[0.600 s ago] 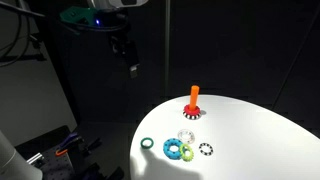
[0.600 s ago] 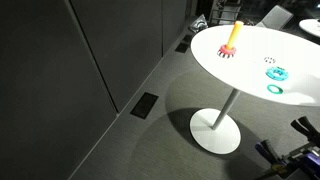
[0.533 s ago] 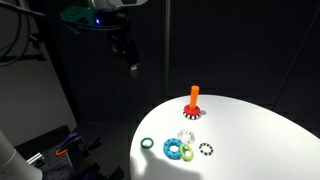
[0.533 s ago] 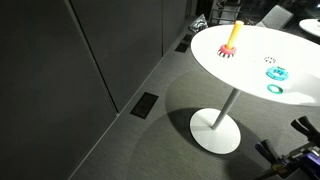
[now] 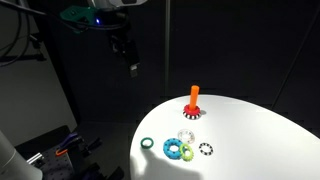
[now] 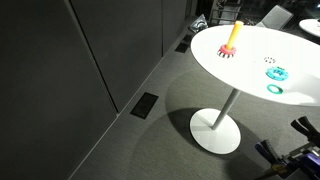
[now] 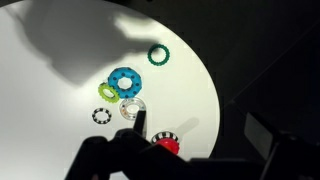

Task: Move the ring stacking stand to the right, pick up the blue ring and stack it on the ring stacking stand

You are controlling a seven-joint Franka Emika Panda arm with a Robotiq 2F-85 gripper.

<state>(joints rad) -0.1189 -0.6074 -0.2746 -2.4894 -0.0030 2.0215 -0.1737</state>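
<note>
The ring stacking stand [image 5: 194, 100], an orange peg on a red toothed base, stands at the far side of the round white table [image 5: 250, 140]; it also shows in an exterior view [image 6: 231, 40] and, from above, in the wrist view [image 7: 166, 143]. The light blue ring [image 5: 174, 150] lies near the table's front edge, touching a lime-green ring [image 5: 187, 154]; both exterior views show it [image 6: 276, 74], and so does the wrist view [image 7: 125, 80]. My gripper [image 5: 129, 58] hangs high above and beside the table, away from everything. In the wrist view its dark fingers [image 7: 185, 150] stand wide apart and empty.
A thin dark green ring [image 5: 147, 144], a clear ring [image 5: 186, 136] and a black toothed ring [image 5: 206, 149] lie around the blue ring. The table stands on a single pedestal foot [image 6: 217, 130]. Dark walls surround it. Equipment [image 5: 55, 145] sits low beside the table.
</note>
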